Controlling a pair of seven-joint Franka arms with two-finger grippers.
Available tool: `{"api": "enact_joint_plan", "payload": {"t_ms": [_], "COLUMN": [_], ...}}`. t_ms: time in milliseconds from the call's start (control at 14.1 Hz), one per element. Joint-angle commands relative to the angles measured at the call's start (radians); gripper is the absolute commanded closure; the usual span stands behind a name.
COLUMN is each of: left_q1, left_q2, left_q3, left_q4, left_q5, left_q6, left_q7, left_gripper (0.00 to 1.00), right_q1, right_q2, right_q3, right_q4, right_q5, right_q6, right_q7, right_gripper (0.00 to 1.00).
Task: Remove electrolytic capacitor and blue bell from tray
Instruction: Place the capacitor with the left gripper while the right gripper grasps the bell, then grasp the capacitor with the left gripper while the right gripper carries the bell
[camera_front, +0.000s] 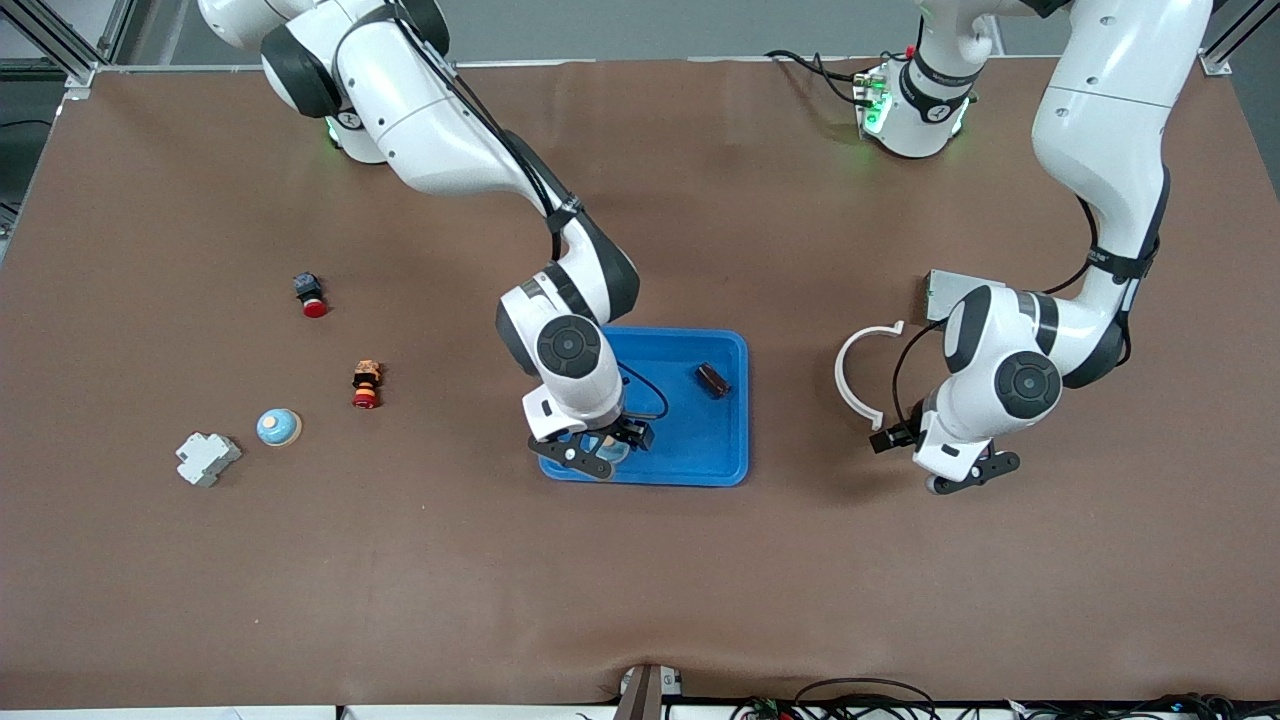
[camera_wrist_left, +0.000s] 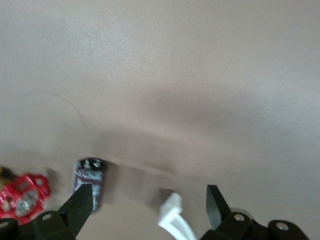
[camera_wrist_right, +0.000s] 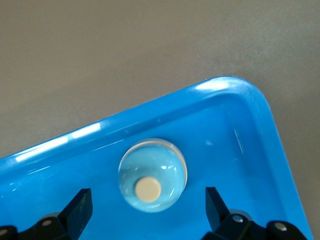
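The light-blue bell (camera_wrist_right: 152, 175), with its beige button, sits in a corner of the blue tray (camera_wrist_right: 235, 85) nearest the front camera, toward the right arm's end. My right gripper (camera_wrist_right: 147, 192) hangs open just over it, a finger on each side and nothing gripped. From the front, the right gripper (camera_front: 590, 455) covers most of the bell (camera_front: 610, 448). The dark capacitor (camera_front: 712, 379) lies in the tray (camera_front: 742, 345). My left gripper (camera_front: 958, 475) is open over bare table, beside the tray toward the left arm's end. It holds nothing.
A white arc-shaped piece (camera_front: 879, 416) lies by the left gripper, its end (camera_wrist_left: 175, 217) between the fingers. The left wrist view also shows a dark cylinder (camera_wrist_left: 90, 181) and a red part (camera_wrist_left: 22, 197). A second bell (camera_front: 278, 427), a grey block (camera_front: 207, 458) and two red-capped parts (camera_front: 366, 385) lie toward the right arm's end.
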Motion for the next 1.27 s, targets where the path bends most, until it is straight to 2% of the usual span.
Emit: {"api": "enact_joint_plan", "payload": {"t_ms": [0, 212, 707, 778, 848, 990, 1131, 1202], "left_q1": [-0.004, -0.024, -0.169, -0.188, -0.202, -0.213, -0.234, -0.239], "left_q2": [-0.028, -0.017, 0.069, 0.082, 0.092, 0.106, 0.115, 0.116], "left_q3": [-0.046, -0.101, -0.103, -0.101, -0.099, -0.098, -0.096, -0.096], "left_q4": [0.040, 0.131, 0.253, 0.261, 0.263, 0.263, 0.264, 0.270], "left_q5": [0.001, 0.001, 0.006, 0.009, 0.009, 0.011, 0.011, 0.011], "left_q6": [-0.068, -0.126, -0.125, -0.125, -0.117, -0.106, -0.102, -0.097], "left_q7": [-0.198, -0.388, -0.749, -0.769, -0.786, -0.798, -0.817, -0.835], "left_gripper": [0.00, 0.00, 0.00, 0.00, 0.00, 0.00, 0.00, 0.00], "right_q1": [0.002, -0.006, -0.008, -0.005, -0.003, 0.000, 0.003, 0.005], "right_q2": [0.023, 0.026, 0.059, 0.059, 0.059, 0.058, 0.052, 0.046], "right_q3": [-0.007, -0.007, -0.007, -0.007, -0.007, -0.005, -0.004, -0.002], "right_q4": [0.039, 0.041, 0.043, 0.043, 0.043, 0.043, 0.043, 0.043], "right_q5": [-0.021, -0.024, -0.025, -0.024, -0.024, -0.024, -0.019, -0.017], "right_q6": [-0.002, 0.010, 0.040, 0.041, 0.043, 0.041, 0.032, 0.029], "right_q7": [0.017, 0.014, 0.019, 0.023, 0.025, 0.026, 0.043, 0.061], "right_gripper": [0.00, 0.00, 0.00, 0.04, 0.15, 0.52, 0.97, 1.00]}}
